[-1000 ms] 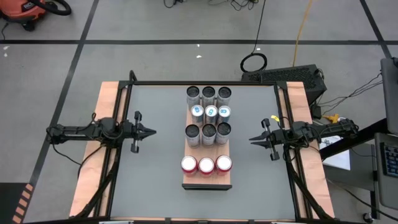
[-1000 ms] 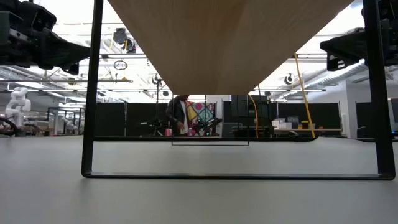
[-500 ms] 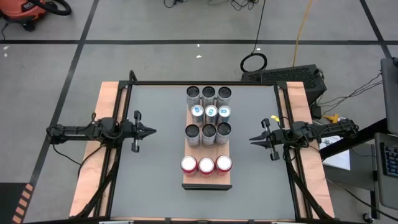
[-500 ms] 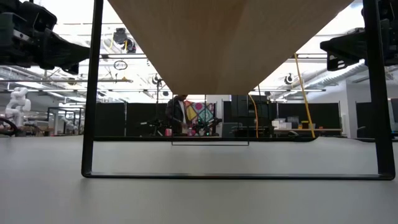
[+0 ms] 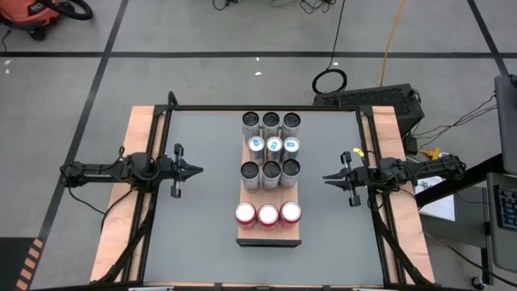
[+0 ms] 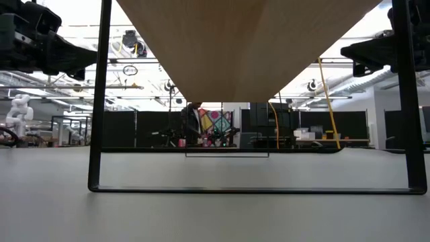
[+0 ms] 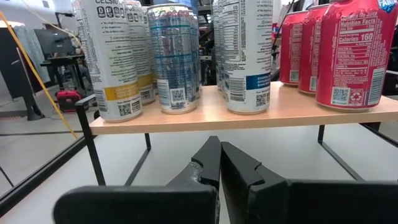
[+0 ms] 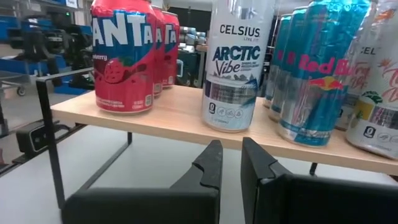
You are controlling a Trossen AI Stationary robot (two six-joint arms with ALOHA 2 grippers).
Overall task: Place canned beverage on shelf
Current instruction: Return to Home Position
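Note:
The shelf [image 5: 270, 234], a light-brown wood-grain board on thin dark legs, stands mid-table; the low view shows its underside [image 6: 242, 47]. Several cans stand upright on it in rows of three: red ones [image 5: 268, 214] nearest, then silver [image 5: 271, 172], blue-topped [image 5: 274, 145] and more silver [image 5: 271, 123]. My left gripper [image 5: 196, 170] hovers left of the shelf, shut and empty [image 7: 219, 155], pointing at the cans. My right gripper [image 5: 325, 179] hovers right of the shelf, its fingers a narrow gap apart and empty [image 8: 231, 155], facing a white Celsius can [image 8: 237, 62].
Pale wooden strips [image 5: 121, 194] edge the grey tabletop [image 5: 202, 226] on both sides. Bare grey table lies between each gripper and the shelf. The shelf's dark leg frame [image 6: 97, 134] stands on the table. A person shows far off in the room [image 6: 193, 124].
My right gripper has edged a little toward the shelf, toward the table's left. Nothing else has moved.

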